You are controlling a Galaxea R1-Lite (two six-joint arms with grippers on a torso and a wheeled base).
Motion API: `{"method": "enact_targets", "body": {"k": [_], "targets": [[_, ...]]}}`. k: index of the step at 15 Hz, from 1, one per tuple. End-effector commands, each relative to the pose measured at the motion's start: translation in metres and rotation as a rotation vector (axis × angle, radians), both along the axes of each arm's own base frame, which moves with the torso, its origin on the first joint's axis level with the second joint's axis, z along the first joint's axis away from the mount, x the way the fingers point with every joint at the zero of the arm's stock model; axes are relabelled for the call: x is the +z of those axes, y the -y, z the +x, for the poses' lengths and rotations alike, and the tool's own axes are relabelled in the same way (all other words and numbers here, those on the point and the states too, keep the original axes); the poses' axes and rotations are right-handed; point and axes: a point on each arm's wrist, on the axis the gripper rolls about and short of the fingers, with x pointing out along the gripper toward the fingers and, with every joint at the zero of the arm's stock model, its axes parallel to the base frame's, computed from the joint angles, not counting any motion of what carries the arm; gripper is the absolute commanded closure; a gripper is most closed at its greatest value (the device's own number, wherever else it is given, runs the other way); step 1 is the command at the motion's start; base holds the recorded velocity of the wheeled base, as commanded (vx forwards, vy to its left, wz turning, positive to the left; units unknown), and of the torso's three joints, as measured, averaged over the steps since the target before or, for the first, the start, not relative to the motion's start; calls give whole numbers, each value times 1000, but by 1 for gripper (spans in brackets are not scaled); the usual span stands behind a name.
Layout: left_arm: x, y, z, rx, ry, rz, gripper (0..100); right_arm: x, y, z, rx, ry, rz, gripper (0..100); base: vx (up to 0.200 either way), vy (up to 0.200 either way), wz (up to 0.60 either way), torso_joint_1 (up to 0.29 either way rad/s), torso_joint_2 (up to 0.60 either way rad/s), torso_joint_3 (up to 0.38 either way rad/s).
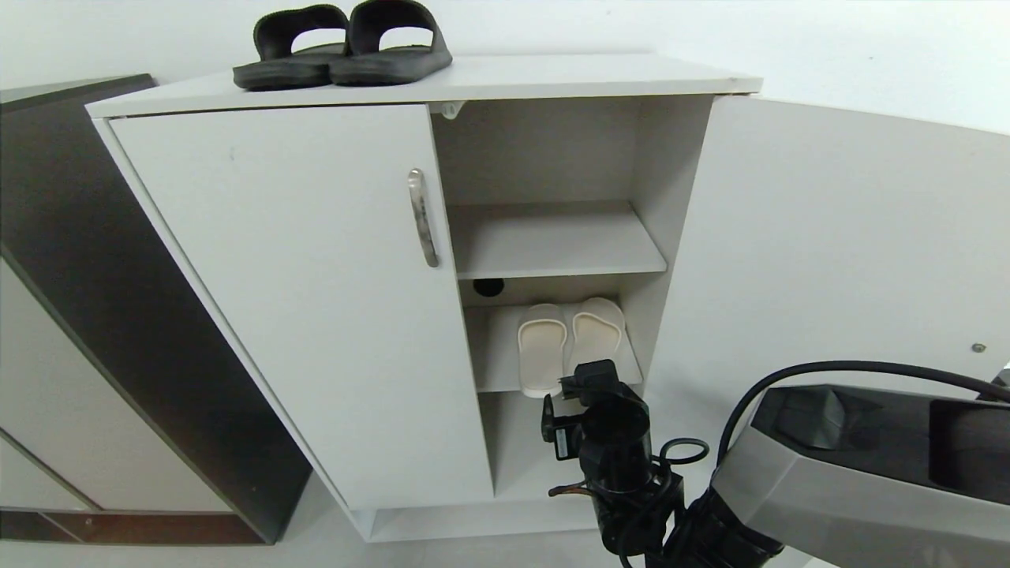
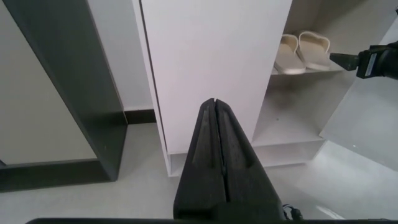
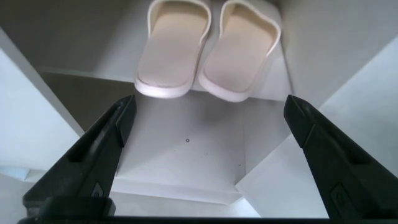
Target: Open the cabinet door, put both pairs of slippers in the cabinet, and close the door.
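Note:
A pair of black slippers (image 1: 343, 47) lies on top of the white cabinet (image 1: 316, 300). The cabinet's right door (image 1: 828, 260) is swung wide open; its left door is closed. A pair of white slippers (image 1: 570, 339) (image 3: 208, 46) (image 2: 303, 51) rests side by side on the second shelf, heels at the front edge. My right gripper (image 1: 590, 385) (image 3: 208, 109) hovers just in front of and below them, open, with nothing between its fingers (image 3: 118, 118). Well above the floor, my left gripper (image 2: 214, 109) faces the closed left door, shut and holding nothing.
The closed left door carries a metal handle (image 1: 422, 217). The upper shelf (image 1: 552, 241) and the bottom compartment (image 3: 186, 155) are bare. A dark panel (image 1: 95, 276) stands left of the cabinet. Bare floor (image 2: 137, 186) lies in front.

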Motion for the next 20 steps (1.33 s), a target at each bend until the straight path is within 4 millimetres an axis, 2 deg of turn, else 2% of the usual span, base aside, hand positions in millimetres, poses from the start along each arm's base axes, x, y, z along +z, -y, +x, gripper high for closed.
{"method": "enact_targets", "body": {"k": [1,8,20], "targets": [[0,0,0,0,-5,0,100,-1,0,0,0,-1,-2,0,0,0,0,2,2,188],[0,0,0,5,11,3,100,-4,0,-1,6,-8,-8,0,0,0,0,2,5,118],[-1,0,0,5,8,2,100,-5,2,-2,10,-13,-14,0,0,0,0,0,0,0]]}}
